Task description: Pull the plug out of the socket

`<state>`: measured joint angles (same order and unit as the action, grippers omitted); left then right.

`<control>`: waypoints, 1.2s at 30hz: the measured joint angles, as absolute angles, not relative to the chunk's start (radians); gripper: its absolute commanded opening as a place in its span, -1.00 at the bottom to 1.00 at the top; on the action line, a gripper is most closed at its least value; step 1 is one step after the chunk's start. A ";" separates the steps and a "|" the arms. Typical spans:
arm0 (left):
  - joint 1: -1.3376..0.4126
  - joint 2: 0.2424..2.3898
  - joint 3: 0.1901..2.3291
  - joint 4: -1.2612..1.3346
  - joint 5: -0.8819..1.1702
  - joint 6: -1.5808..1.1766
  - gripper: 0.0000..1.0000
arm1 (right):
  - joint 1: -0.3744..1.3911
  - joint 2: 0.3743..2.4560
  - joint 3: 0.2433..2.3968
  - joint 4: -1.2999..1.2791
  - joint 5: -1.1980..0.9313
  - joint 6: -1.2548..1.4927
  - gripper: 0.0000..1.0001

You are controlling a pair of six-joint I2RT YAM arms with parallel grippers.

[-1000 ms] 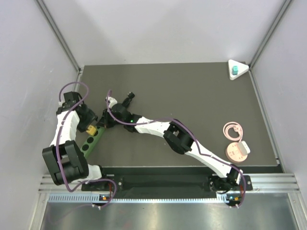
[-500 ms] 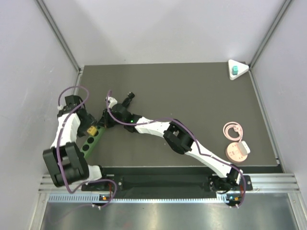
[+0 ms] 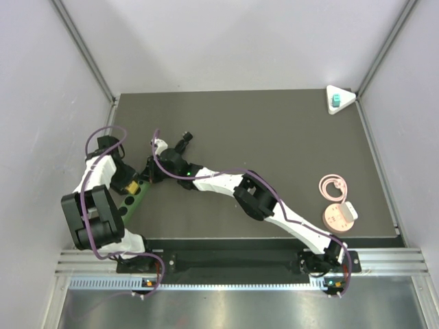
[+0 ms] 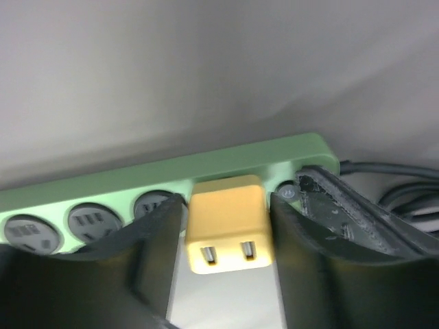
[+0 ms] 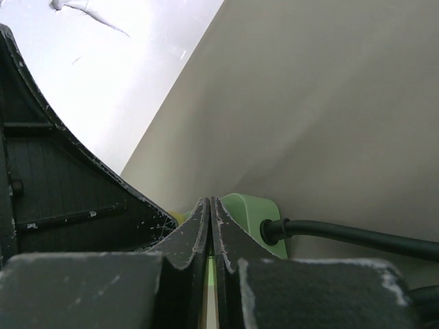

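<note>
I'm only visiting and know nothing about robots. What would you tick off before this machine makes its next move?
1. Left gripper around the yellow plug, fingers hugging both its sides: ok.
2. Yellow plug pulled free of the green strip: cannot tell.
3. Right gripper shut at the strip's end, beside the cable: ok. Whether it presses the strip down: cannot tell.
4. Teal plug off the white socket: not ok, it sits on the socket in the far right corner.
5. A gripper close to the teal plug: not ok, both are at the left side.
</note>
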<state>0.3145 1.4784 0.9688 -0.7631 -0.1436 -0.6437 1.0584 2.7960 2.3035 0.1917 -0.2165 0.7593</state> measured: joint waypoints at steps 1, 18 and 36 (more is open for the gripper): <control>0.314 1.483 0.969 -0.757 -0.138 -0.651 -0.02 | 1.058 2.796 2.304 0.192 -0.216 0.760 -1.00; 0.318 1.477 0.969 -0.752 -0.113 -0.672 -1.00 | 1.059 2.796 2.298 0.202 -0.172 0.764 -1.00; 0.309 1.515 1.049 -0.863 -0.079 -0.656 -1.00 | 1.063 2.711 2.140 0.195 -0.004 0.673 -0.97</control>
